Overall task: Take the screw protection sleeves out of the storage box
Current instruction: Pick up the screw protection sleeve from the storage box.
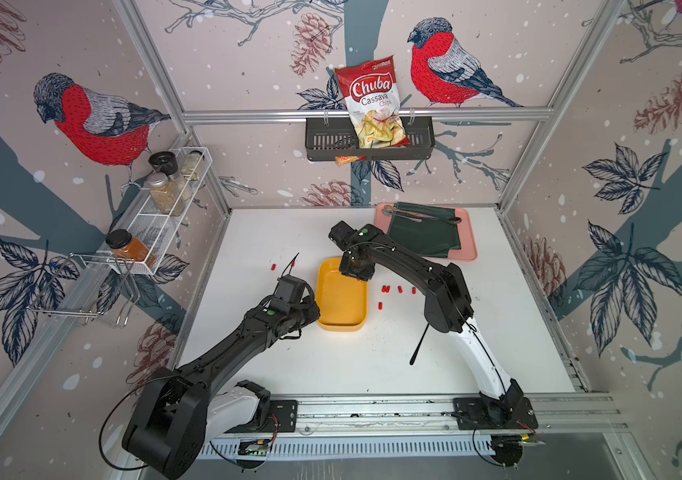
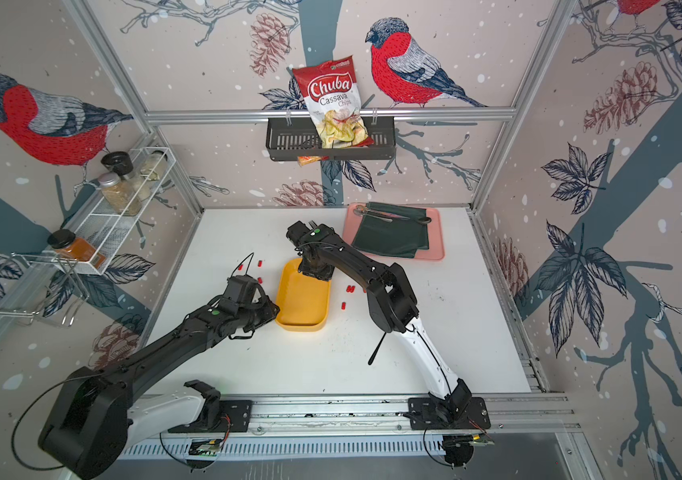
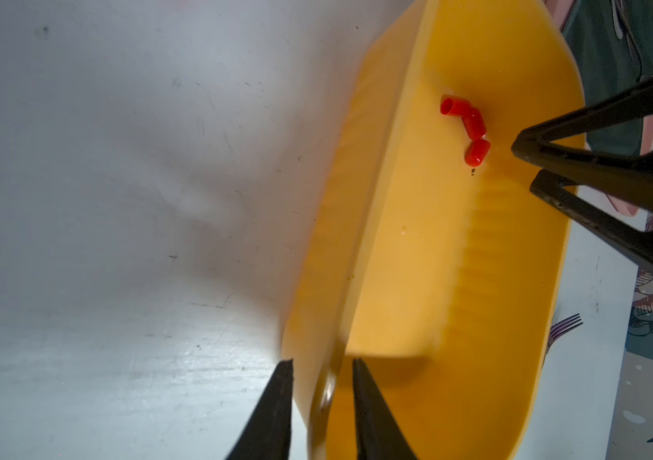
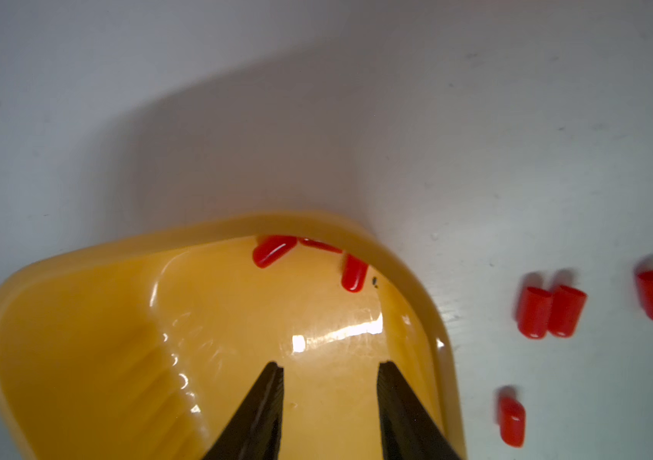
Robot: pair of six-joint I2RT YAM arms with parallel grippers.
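Observation:
The yellow storage box (image 1: 341,309) lies mid-table, seen in both top views. Three red screw protection sleeves (image 3: 472,123) lie together in its far corner (image 4: 273,249). More sleeves lie on the table: several to the right of the box (image 1: 385,288) and a few to its left (image 1: 273,267). My left gripper (image 3: 321,360) is open and stands astride the box's near-left wall, one finger outside and one inside, with a gap on each side. My right gripper (image 4: 331,363) hangs open over the box floor (image 4: 237,318) at the far end, with nothing between its fingers (image 3: 528,149).
A pink tray (image 1: 468,249) with a dark green cloth and cutlery lies at the back right. A thin black strip (image 1: 419,345) sticks out beside the right arm. A spice rack (image 1: 173,195) hangs on the left wall, a black basket with a chips bag (image 1: 372,104) on the back wall.

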